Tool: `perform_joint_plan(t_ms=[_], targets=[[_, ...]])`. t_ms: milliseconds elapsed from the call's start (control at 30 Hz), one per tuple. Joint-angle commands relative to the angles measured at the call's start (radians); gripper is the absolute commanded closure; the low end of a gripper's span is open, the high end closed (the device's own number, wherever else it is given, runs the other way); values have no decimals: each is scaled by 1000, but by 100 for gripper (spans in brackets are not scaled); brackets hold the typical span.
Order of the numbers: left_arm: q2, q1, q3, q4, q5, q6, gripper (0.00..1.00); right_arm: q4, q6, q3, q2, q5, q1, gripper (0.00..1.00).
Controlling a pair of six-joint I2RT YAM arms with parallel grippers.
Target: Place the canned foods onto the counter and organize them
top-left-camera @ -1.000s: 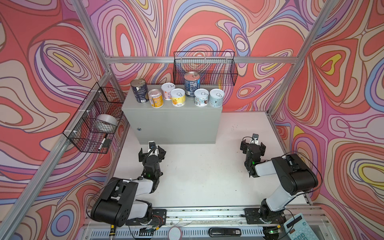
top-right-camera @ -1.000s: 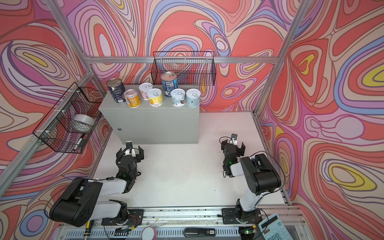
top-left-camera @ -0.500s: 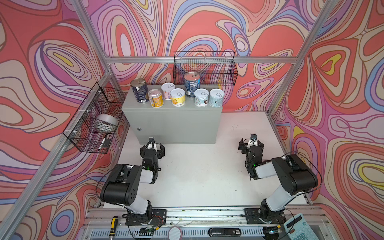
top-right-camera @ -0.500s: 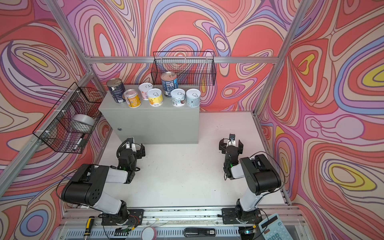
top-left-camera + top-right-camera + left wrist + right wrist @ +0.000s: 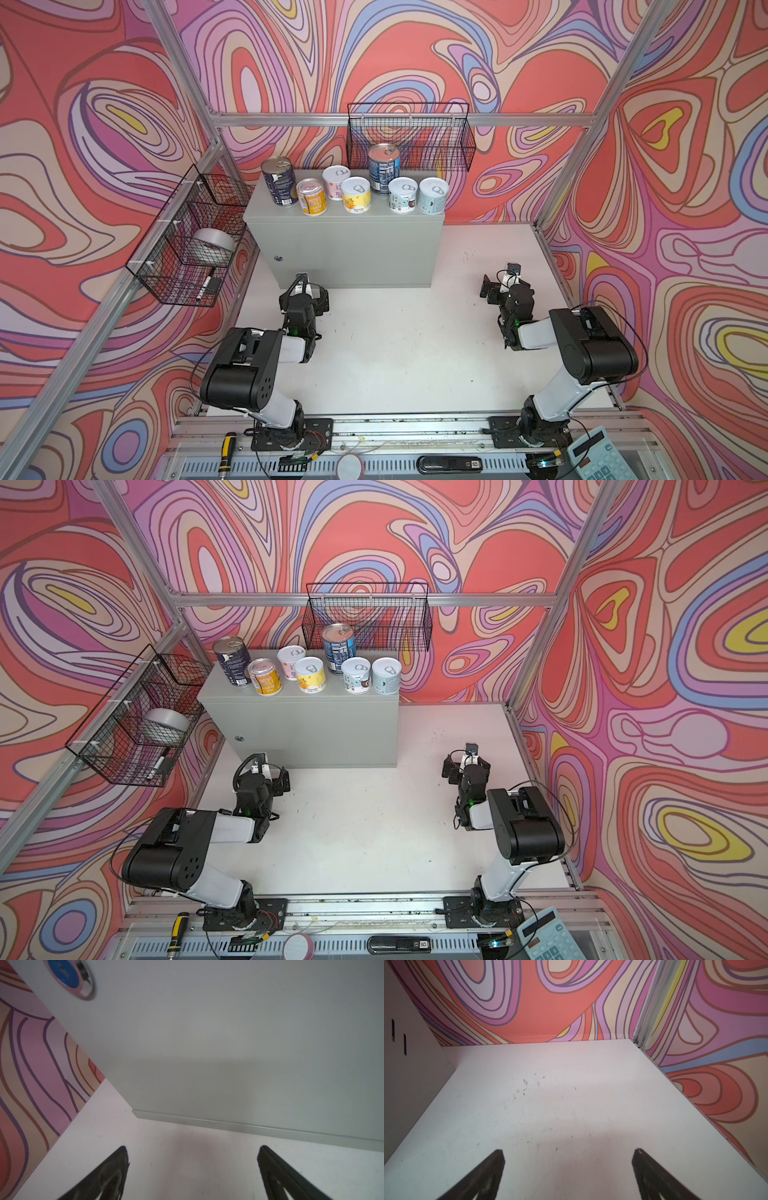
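Both top views showed 7 cans (image 5: 355, 189) upright on the counter (image 5: 345, 249), upper centre; left gripper (image 5: 192, 1167) and right gripper (image 5: 568, 1167) gaped empty, so parking clear seemed wisest

A staged robot test cell, not a real kitchen or shop.

Printed swirl-pattern panels (image 5: 415, 54) in red, pink and purple are closing in three sides, and bare aluminium frame posts (image 5: 178, 62) are holding them up. A white tabletop (image 5: 395, 353) is serving as the floor, with two arms sitting bolted to a metal rail (image 5: 415, 424) along its near edge. Black wire baskets (image 5: 409, 137) are hanging from the frame. A screwdriver (image 5: 226, 451) and a calculator (image 5: 598, 455) are lying by the rail, along with what is probably a small remote or dongle (image 5: 449, 463), too small to tell. A plain grey metal cabinet (image 5: 345, 249) is standing in as a counter.
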Motion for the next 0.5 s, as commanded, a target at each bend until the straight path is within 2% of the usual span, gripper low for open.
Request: perform_joint_plan(t_ms=[0, 467], targets=[[2, 5, 7, -7, 7, -11, 0, -14, 10, 11, 10, -17, -2, 1], [5, 11, 21, -29, 23, -17, 0, -30, 12, 20, 15, -30, -2, 1]])
